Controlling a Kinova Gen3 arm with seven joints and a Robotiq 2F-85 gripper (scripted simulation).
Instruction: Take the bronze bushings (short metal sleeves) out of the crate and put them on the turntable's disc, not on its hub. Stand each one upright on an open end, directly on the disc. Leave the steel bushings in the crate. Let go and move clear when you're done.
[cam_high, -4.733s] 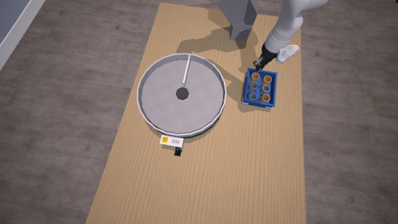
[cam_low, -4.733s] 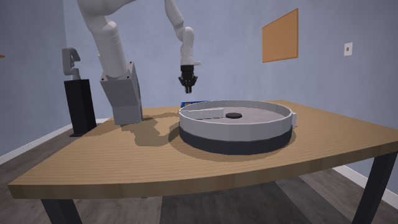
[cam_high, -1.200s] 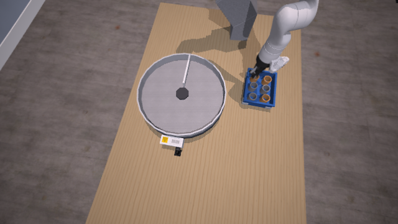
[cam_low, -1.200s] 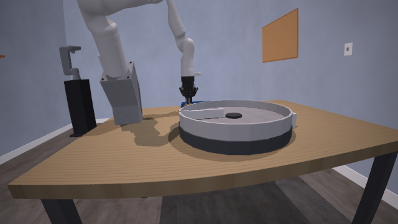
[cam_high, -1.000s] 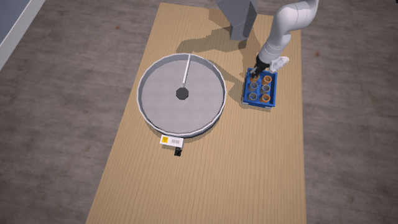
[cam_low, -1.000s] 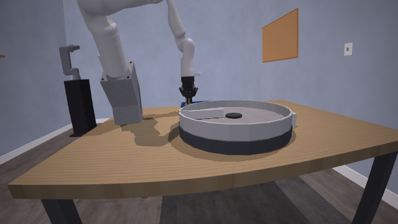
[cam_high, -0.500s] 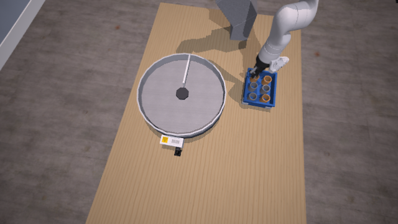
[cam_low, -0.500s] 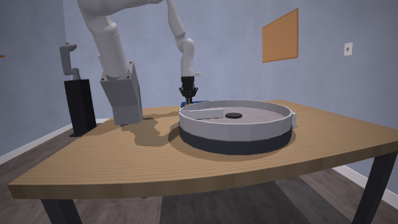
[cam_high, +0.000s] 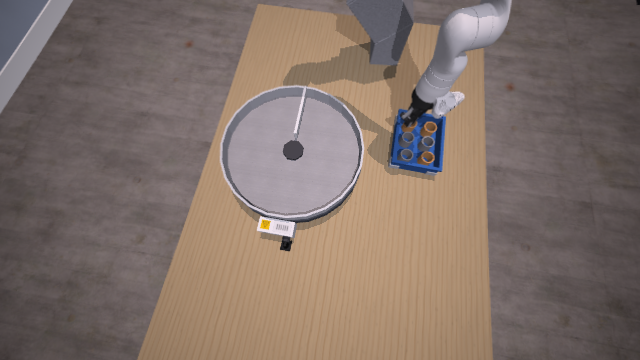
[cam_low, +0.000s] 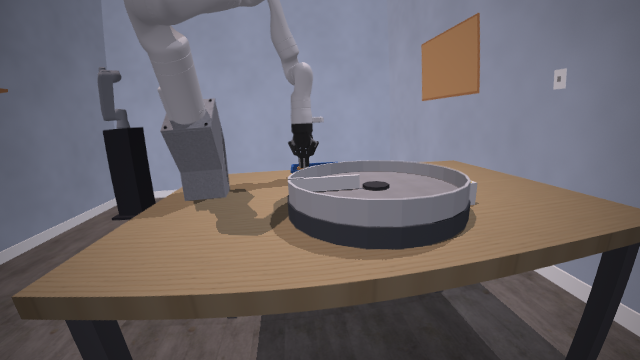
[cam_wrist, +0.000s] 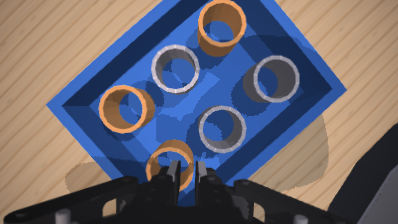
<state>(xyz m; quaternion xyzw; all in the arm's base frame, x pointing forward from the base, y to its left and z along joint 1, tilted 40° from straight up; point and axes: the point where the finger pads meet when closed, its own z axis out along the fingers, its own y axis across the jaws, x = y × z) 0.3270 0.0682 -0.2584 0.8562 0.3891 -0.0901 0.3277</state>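
The gripper (cam_wrist: 186, 172) is narrowed to a small gap and grips nothing. It hangs over the corner bronze bushing (cam_wrist: 170, 164) in the blue crate (cam_wrist: 320, 95), fingers apparently set to straddle the wall. Two more bronze bushings (cam_wrist: 125, 109) stand upright there among three steel bushings (cam_wrist: 175, 68). The turntable's disc (cam_high: 265, 165) carries none.

Even, bright light falls from above; the white jointed arm (cam_high: 447, 55) throws a jagged-edged shadow on the pale wooden desk (cam_high: 350, 280). Sharp throughout, no glare; the exterior view bows the desk's edge.
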